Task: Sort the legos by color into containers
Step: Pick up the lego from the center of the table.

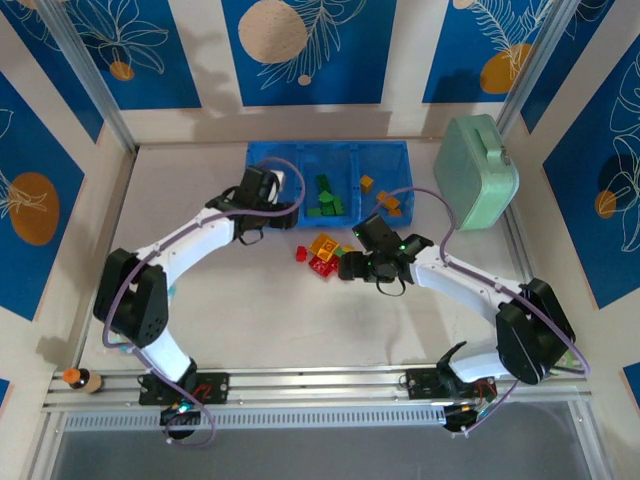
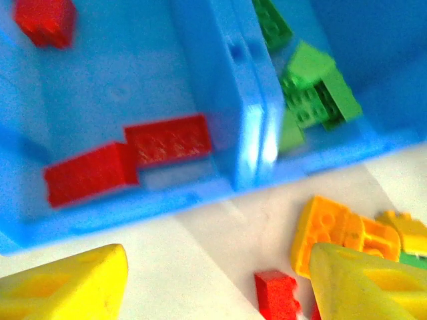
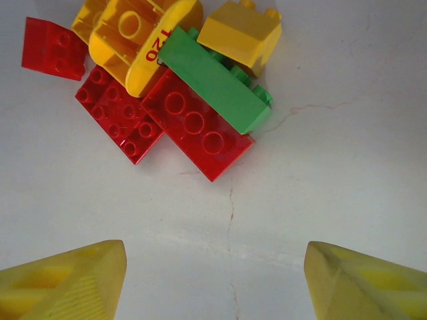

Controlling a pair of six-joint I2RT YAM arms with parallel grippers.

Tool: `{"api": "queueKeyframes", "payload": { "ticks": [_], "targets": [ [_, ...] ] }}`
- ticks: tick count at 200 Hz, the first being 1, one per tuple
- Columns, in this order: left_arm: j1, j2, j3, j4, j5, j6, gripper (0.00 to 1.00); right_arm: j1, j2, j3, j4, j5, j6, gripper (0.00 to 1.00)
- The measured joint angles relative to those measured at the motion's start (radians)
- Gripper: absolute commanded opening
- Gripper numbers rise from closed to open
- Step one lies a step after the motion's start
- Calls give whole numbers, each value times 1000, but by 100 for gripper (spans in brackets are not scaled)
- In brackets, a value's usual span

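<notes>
Both wide and empty, left end effector (image 2: 217, 280), right end effector (image 3: 215, 273), pale cracked table (image 3: 333, 187), blue leaf-print wall panels (image 1: 150, 50)

A red mark (image 3: 155, 45) reading "120" runs sideways on the rounded yellow lego (image 3: 127, 30) at the upper left of the right wrist view (its first character could be a T).

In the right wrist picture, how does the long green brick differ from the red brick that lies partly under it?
The green brick is green; the red brick is red. The green brick lies on its side, studs pointing sideways; the red brick lies upside down, round tubes of its underside facing up. The green brick rests on top; the red brick lies below it on the table. Both are long and rectangular.
</notes>
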Motion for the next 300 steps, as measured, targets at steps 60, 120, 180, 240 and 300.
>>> {"api": "queueKeyframes", "payload": {
  "ticks": [60, 120, 180, 240, 300],
  "targets": [
    [-46, 13, -173, 61, 45, -77, 67, 3, 51, 28, -1, 2, 0, 71],
    [-92, 68, -177, 129, 85, -128, 65, 10, 52, 34, -1, 4, 0, 71],
    [-109, 155, -176, 150, 98, -147, 53, 11, 52, 34, -5, 12, 0, 71],
    [-110, 163, -175, 154, 84, -153, 36, 10, 52, 34, -5, 19, 0, 71],
    [-110, 188, -101, 140, 71, -117, 44, 9, 51, 34, -5, 19, 0, 71]
  ]
}}
